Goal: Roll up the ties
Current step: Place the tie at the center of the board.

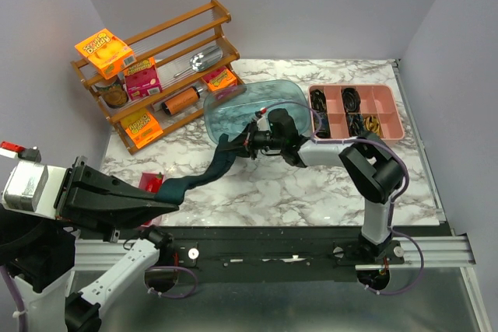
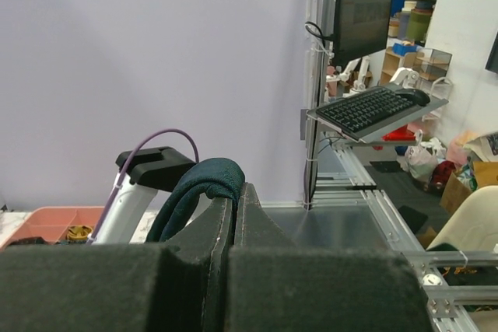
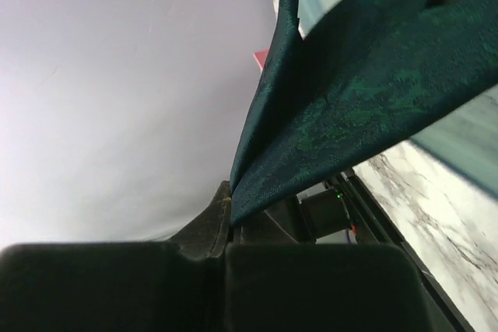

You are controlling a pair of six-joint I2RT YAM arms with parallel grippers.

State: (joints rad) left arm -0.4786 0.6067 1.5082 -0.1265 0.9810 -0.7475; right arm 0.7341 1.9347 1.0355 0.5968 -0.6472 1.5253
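The dark teal tie (image 1: 204, 172) hangs stretched above the marble table between my two grippers. My left gripper (image 1: 168, 198) is shut on its lower left end; in the left wrist view the fabric (image 2: 204, 180) loops over the closed jaws of that gripper (image 2: 235, 190). My right gripper (image 1: 247, 142) is shut on the upper right end, by the near left corner of the blue tub (image 1: 233, 97). In the right wrist view the tie (image 3: 350, 99) fans out from the closed tips of that gripper (image 3: 230, 206).
A wooden rack (image 1: 167, 52) with boxes and jars stands at the back left. A pink compartment tray (image 1: 387, 106) with dark items sits to the right of the tub. A small red object (image 1: 149, 183) lies by the left gripper.
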